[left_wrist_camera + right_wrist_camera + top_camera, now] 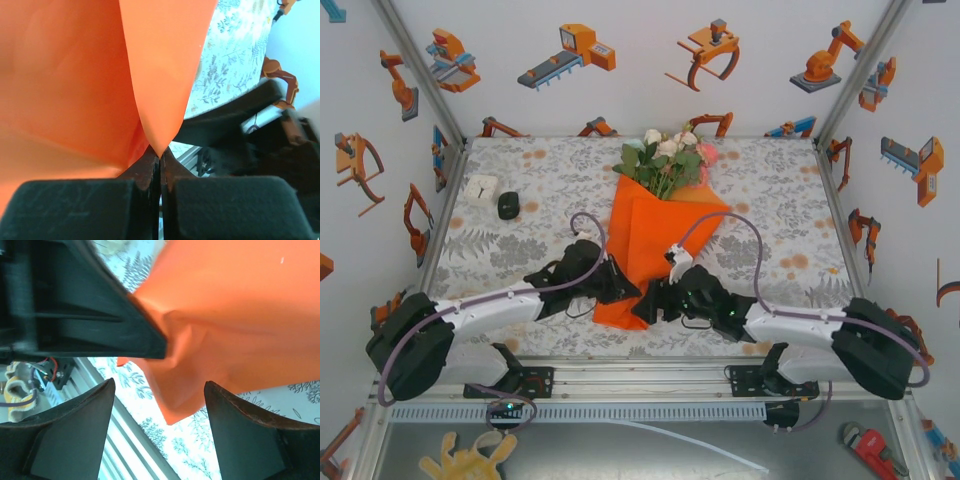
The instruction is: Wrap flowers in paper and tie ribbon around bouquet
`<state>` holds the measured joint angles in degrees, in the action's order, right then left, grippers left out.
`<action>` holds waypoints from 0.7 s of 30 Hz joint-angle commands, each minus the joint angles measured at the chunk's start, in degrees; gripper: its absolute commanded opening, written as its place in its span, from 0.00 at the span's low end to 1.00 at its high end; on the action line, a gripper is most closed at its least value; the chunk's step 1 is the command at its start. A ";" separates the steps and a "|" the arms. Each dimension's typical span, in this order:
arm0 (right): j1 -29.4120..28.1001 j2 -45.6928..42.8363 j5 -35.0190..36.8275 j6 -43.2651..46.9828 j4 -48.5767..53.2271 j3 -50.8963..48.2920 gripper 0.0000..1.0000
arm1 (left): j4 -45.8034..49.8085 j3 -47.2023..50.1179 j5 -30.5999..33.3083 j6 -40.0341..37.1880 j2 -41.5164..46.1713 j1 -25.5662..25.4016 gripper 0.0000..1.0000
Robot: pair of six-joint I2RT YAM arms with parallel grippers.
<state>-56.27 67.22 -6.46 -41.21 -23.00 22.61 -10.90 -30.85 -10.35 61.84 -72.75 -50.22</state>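
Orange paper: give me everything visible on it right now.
The paper is a thin, plain bright orange sheet, folded into a cone lying on the tablecloth, wide end far, with the flowers sticking out. Its narrow near end is creased. The left tool is shut on a pointed fold; the right tool stands open astride the crumpled tip.

Arms: two – left arm, right arm.
Grippers: two, one per arm – left gripper, right gripper; two fingers each.
Orange paper: one sheet, middle.
Bunch of flowers: one, far end of paper; blooms too small to count.
Small white box: one, far left.
Small black object: one, just right of box.
Patterned tablecloth: one.
Red wrench: one, near right.
Yellow hand-shaped cutout: one, near left.
Orange robot pictures on walls: over dozen, exact count unclear.
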 commanded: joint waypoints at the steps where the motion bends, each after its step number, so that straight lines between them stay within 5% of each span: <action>1: 3.65 -4.41 -2.46 5.80 9.39 5.97 0.67 | -3.84 3.71 1.85 3.08 2.65 -0.32 0.04; 6: 12.16 -2.87 -5.86 6.40 13.76 10.81 0.66 | -4.87 7.57 6.10 4.45 5.83 -0.33 0.03; 12: 17.16 11.17 -4.04 8.51 21.53 22.22 0.59 | -1.18 9.95 9.87 6.48 6.47 -0.24 0.05; 21: 29.62 24.79 -8.18 9.74 8.83 24.07 0.58 | -1.21 13.46 11.78 8.04 6.57 -0.15 0.05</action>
<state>-28.75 90.39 -12.69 -33.01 -8.97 45.08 -14.13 -18.61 -0.43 67.96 -66.83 -50.22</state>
